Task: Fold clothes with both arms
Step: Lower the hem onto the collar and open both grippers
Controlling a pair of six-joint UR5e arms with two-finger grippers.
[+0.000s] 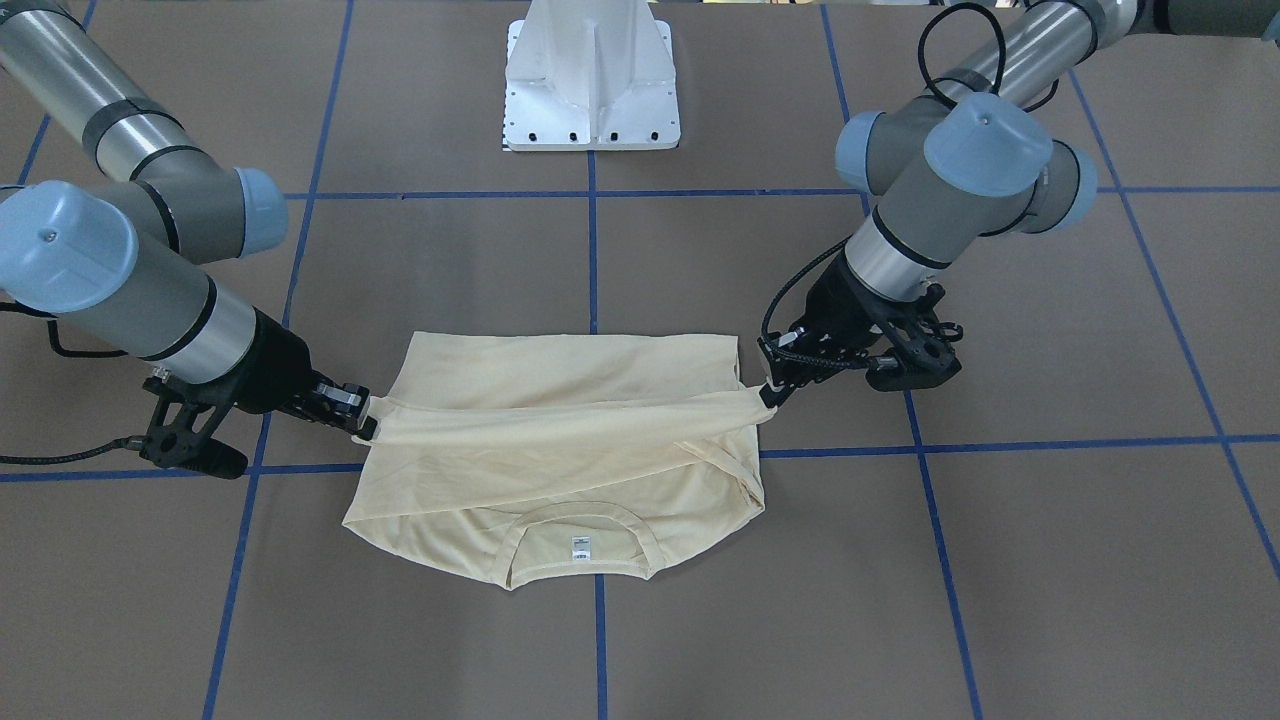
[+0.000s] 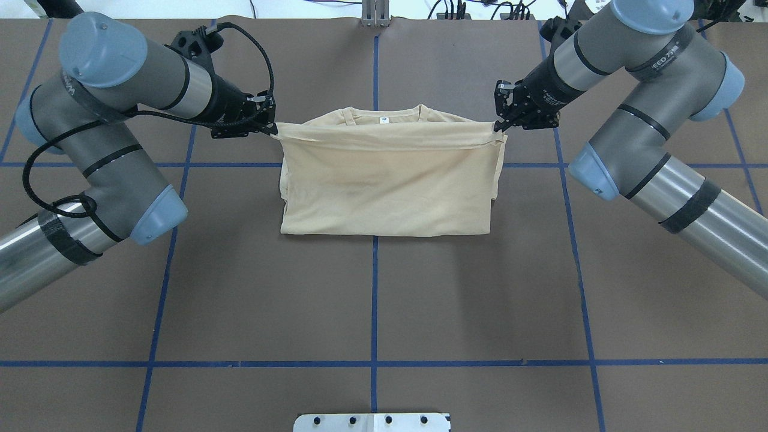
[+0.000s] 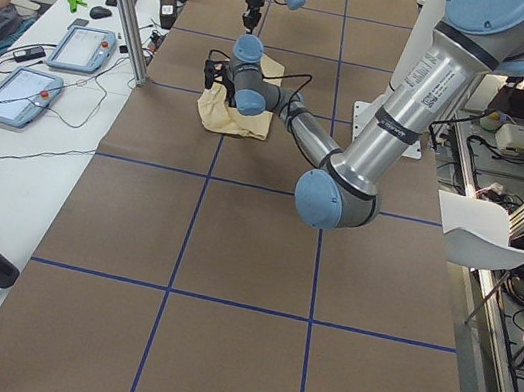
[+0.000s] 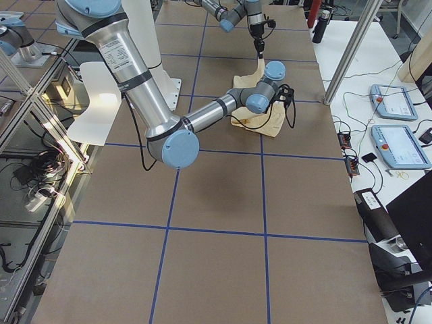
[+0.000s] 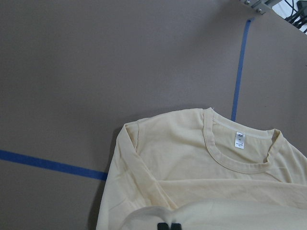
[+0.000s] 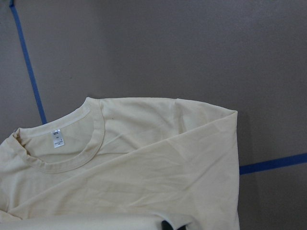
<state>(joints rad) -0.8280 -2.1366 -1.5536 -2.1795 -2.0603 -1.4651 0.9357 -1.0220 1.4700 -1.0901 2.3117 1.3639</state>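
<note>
One thin cream shirt (image 2: 390, 186) lies mid-desk (image 2: 372, 300), its collar on the side far from the robot; it looks light and limp, likely to sag unless held by its corners; two claws, the left claw (image 2: 268, 124) and the right claw (image 2: 500, 122), each pinch a corner of the folded-over edge, holding it taut between them; one neck label (image 2: 382, 120) shows.
</note>
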